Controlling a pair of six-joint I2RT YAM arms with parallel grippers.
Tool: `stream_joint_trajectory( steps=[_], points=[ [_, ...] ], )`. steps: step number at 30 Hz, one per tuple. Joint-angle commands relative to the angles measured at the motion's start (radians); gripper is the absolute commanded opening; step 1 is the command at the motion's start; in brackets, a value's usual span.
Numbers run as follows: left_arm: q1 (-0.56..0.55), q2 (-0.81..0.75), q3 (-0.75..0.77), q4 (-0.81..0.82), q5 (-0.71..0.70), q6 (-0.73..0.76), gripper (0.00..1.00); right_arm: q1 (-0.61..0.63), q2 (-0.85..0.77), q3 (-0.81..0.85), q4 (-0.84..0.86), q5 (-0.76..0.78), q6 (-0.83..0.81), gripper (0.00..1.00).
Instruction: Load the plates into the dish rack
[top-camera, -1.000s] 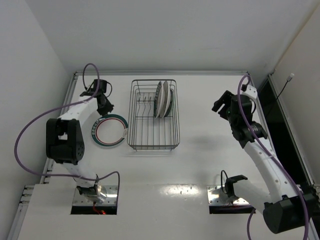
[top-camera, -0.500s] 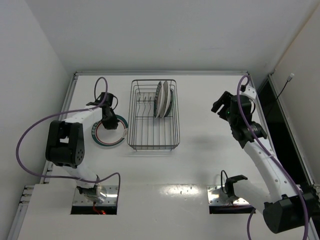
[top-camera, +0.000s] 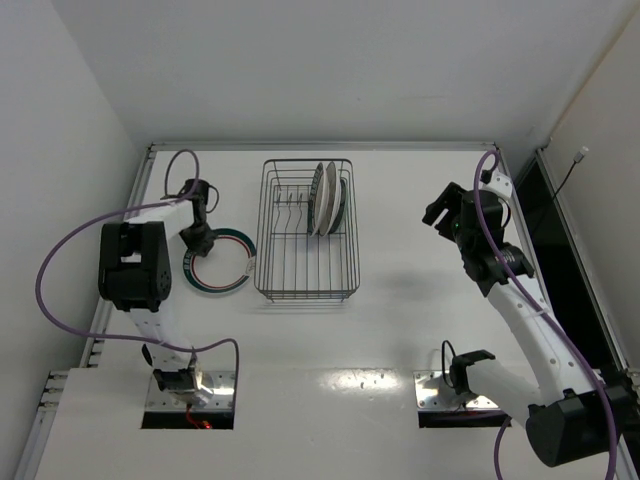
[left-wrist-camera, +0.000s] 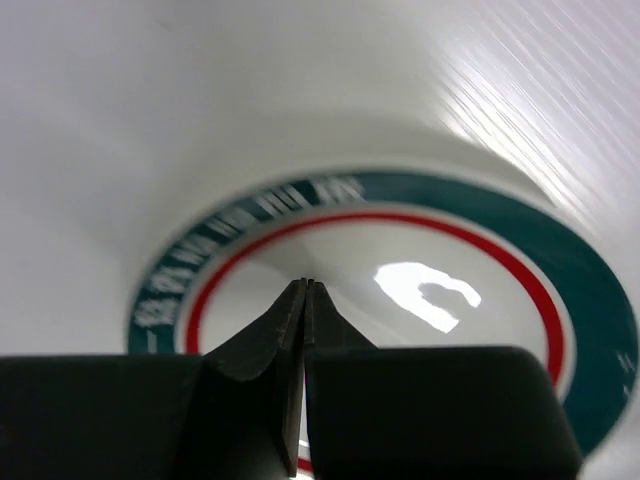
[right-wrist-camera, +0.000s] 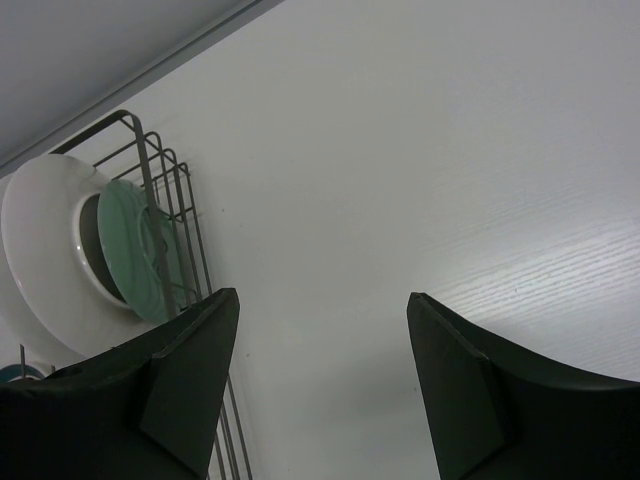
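Left gripper (left-wrist-camera: 304, 290), fingers pressed together on nothing, has shifted to the left rim of the third plate (top-camera: 225, 266), lying flat just beside the dish rack (top-camera: 305, 293), still ungrasped; right gripper (right-wrist-camera: 320, 297) stays spread.

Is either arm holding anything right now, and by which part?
Nothing is held. The left tool is shut empty over the green-rimmed plate; the right tool is open.
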Motion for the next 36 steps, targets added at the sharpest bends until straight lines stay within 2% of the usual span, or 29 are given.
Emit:
stream_joint_trajectory(
  steps=[1, 10, 14, 16, 18, 21, 22, 25, 29, 36],
  points=[
    [0.071, 0.026, 0.046, -0.018, -0.036, -0.013, 0.0, -0.003, 0.0, -0.003, 0.043, 0.006, 0.011, 0.65],
    [0.151, 0.118, 0.166, -0.064, -0.1, -0.001, 0.0, -0.003, 0.009, -0.003, 0.043, 0.006, 0.011, 0.65],
    [0.151, 0.109, 0.221, -0.106, -0.094, -0.012, 0.0, -0.003, 0.009, -0.013, 0.034, 0.006, 0.011, 0.65],
    [0.127, 0.051, 0.221, -0.097, -0.071, 0.005, 0.01, -0.003, 0.009, -0.013, 0.034, 0.006, 0.011, 0.65],
    [0.059, 0.002, 0.211, -0.082, -0.056, 0.042, 0.07, -0.003, 0.009, -0.013, 0.034, 0.006, 0.011, 0.65],
    [-0.045, -0.095, 0.172, -0.032, -0.01, 0.091, 0.26, -0.003, 0.02, -0.013, 0.043, -0.015, 0.011, 0.65],
    [-0.067, -0.132, 0.172, -0.022, 0.021, 0.102, 0.36, -0.003, 0.029, -0.013, 0.043, -0.026, 0.011, 0.65],
    [-0.159, -0.166, 0.125, 0.001, 0.064, 0.126, 0.46, -0.003, 0.029, -0.013, 0.043, -0.026, 0.011, 0.65],
    [-0.255, -0.155, 0.091, -0.01, 0.018, 0.139, 0.5, -0.003, 0.029, -0.013, 0.043, -0.026, 0.011, 0.65],
    [-0.299, -0.08, 0.033, -0.019, -0.036, 0.13, 0.51, -0.003, 0.029, -0.013, 0.043, -0.026, 0.011, 0.65]
  ],
)
